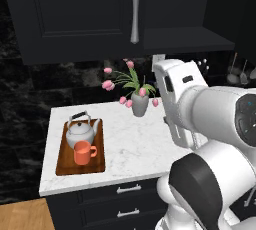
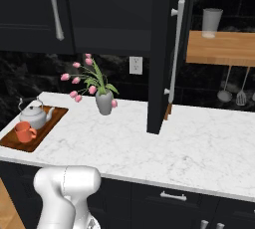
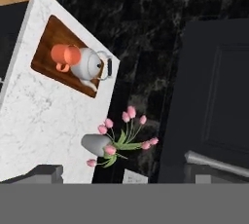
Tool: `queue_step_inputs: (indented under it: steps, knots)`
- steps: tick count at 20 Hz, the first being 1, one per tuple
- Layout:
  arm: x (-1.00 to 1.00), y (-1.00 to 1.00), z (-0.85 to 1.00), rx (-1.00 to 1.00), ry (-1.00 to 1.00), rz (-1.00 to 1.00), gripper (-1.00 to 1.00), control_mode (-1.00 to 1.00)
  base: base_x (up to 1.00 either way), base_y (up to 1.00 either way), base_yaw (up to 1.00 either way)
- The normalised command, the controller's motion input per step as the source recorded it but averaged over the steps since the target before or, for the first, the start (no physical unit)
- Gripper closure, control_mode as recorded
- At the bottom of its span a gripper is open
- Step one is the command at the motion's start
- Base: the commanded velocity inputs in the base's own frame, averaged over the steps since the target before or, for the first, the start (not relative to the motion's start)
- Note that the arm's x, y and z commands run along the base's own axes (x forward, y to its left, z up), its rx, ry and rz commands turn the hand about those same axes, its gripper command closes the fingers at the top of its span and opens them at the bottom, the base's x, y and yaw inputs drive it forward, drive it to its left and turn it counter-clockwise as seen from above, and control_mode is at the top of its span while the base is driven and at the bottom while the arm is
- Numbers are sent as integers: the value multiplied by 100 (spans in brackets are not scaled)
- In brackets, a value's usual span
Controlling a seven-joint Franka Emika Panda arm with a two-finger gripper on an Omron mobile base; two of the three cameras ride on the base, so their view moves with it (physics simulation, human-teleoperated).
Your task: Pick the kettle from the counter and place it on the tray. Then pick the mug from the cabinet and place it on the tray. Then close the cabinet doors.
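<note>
A black-tiled back wall [image 2: 30,68] with faint marbling runs behind everything, and the large black cabinet [image 1: 75,14] hangs across it overhead. In the left base view one of the cabinet doors [image 1: 82,6] lies flat and shut, its long silver bar handle [image 1: 135,11] upright. In the right base view the other door [image 2: 162,54] stands swung out, edge-on over the counter [image 2: 199,143], with its own bar handle [image 2: 175,49] facing right. Past it a wooden wall shelf [image 2: 221,48] carries a pale cup [image 2: 212,22], and utensils [image 2: 234,91] hang below it.

The counter is a white veined slab over dark drawers [image 1: 125,201] with short silver pulls. A strip of wooden floor [image 1: 25,216] shows at its near left corner.

In the hand view the gripper [image 3: 121,177] looks along the counter from the swung door's end, its two finger tips [image 3: 44,173] standing wide apart with nothing between them. The shut door panel [image 3: 214,96] fills the side next to one tip.

The tray [image 1: 65,161] lies well beyond the jaws, at the far left end of the slab. The kettle [image 1: 81,131] sits on its back half, and the mug [image 1: 84,152] stands on it just in front, nearly touching the kettle. Between the jaws and the tray, much nearer the jaws, stands a grey vase of pink tulips [image 1: 139,103], against the back wall beside a white wall socket [image 2: 135,65].
</note>
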Motion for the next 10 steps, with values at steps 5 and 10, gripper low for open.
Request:
queue_step_inputs:
  steps: [5,10]
  knots:
    - [-3,-74,-7,0,-1,-20,-100,-100,0,0,0]
    - [15,-85,-5,0,0,-12,-100,-100,0,0,0]
